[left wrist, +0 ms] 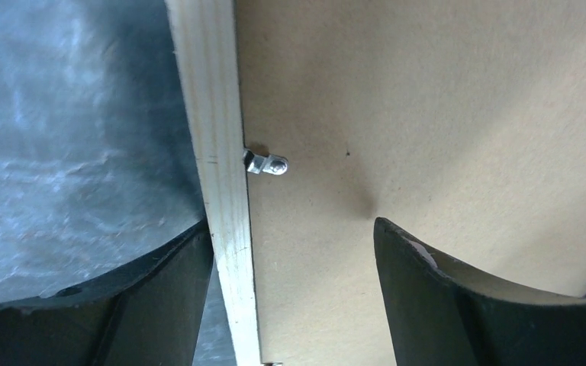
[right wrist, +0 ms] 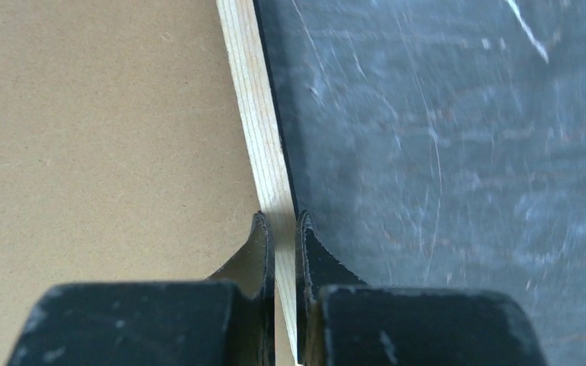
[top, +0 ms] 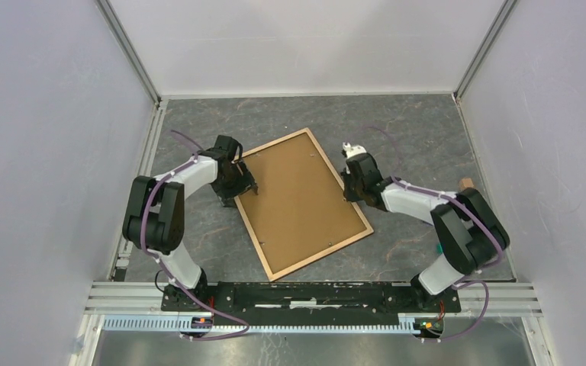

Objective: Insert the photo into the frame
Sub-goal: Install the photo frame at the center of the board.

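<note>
The frame [top: 272, 144] lies back side up and askew on the dark table, its light wood rails around a flat brown backing board [top: 301, 202]. The photo is hidden. My left gripper [top: 243, 187] is open at the frame's left side. In the left wrist view it [left wrist: 290, 225] straddles the pale rail [left wrist: 217, 114], one finger outside over the table, the other over the board [left wrist: 427, 99] near a small metal tab [left wrist: 271, 163]. My right gripper [top: 349, 192] is at the right side. In the right wrist view it [right wrist: 282, 221] is shut on the thin rail [right wrist: 252, 99].
White walls close the table [right wrist: 442, 152] in on three sides. A small tan object [top: 466, 183] sits by the right wall behind the right arm. An aluminium beam [top: 313, 293] carrying both arm bases runs along the near edge.
</note>
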